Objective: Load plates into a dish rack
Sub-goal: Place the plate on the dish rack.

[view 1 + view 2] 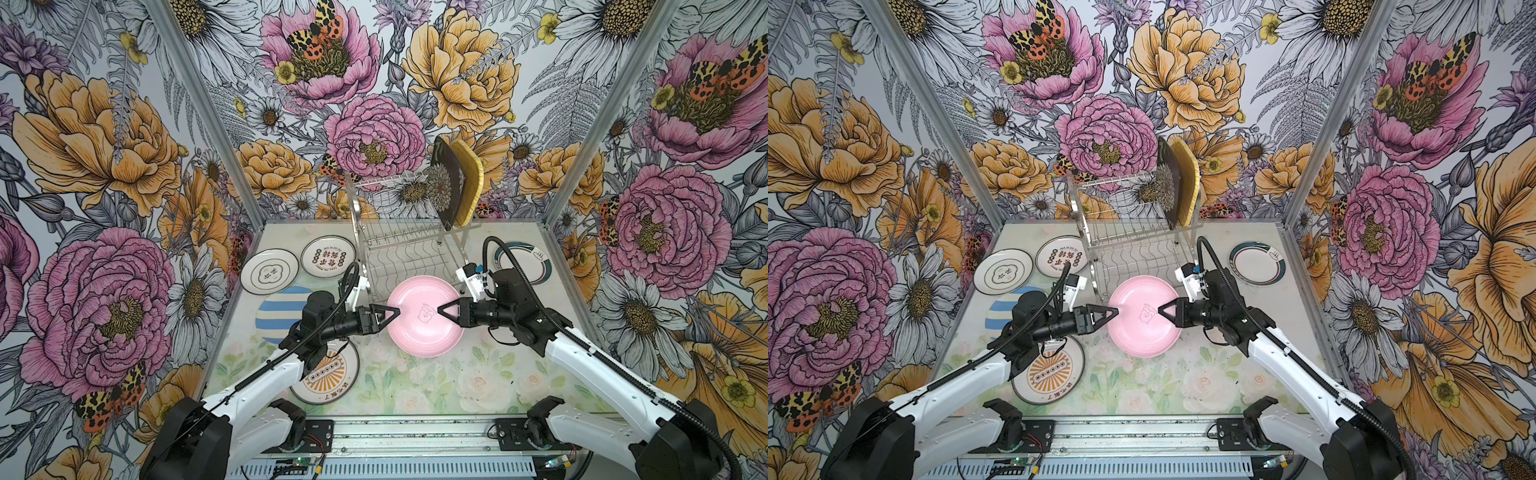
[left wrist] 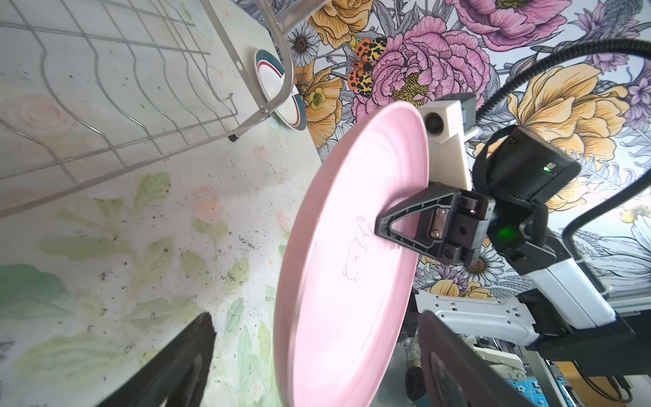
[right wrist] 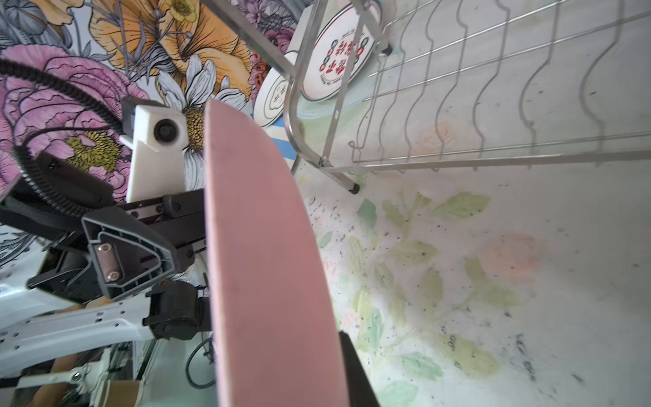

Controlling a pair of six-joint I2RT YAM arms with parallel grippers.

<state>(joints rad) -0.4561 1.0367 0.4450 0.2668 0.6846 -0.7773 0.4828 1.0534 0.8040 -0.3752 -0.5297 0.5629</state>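
Note:
A round pink plate (image 1: 419, 328) (image 1: 1142, 328) hangs above the table just in front of the dish rack (image 1: 407, 249) (image 1: 1129, 245). My right gripper (image 1: 440, 309) (image 1: 1160, 309) is shut on its right rim. In the right wrist view one finger (image 3: 352, 359) lies against the plate's underside (image 3: 264, 264). My left gripper (image 1: 397, 311) (image 1: 1116, 311) is at the left rim, open. In the left wrist view its jaws stand wide on either side of the plate (image 2: 352, 264) without touching it. A black flowered plate (image 1: 446, 183) and a yellow plate (image 1: 471, 178) stand upright at the right end of the rack's upper tier.
Two white plates with characters (image 1: 269, 271) (image 1: 328, 255), a blue-striped plate (image 1: 278, 311) and an orange-sunburst plate (image 1: 328, 378) lie flat left of the rack, partly under my left arm. A teal-rimmed plate (image 1: 528, 262) lies to the right. Flowered walls enclose the table.

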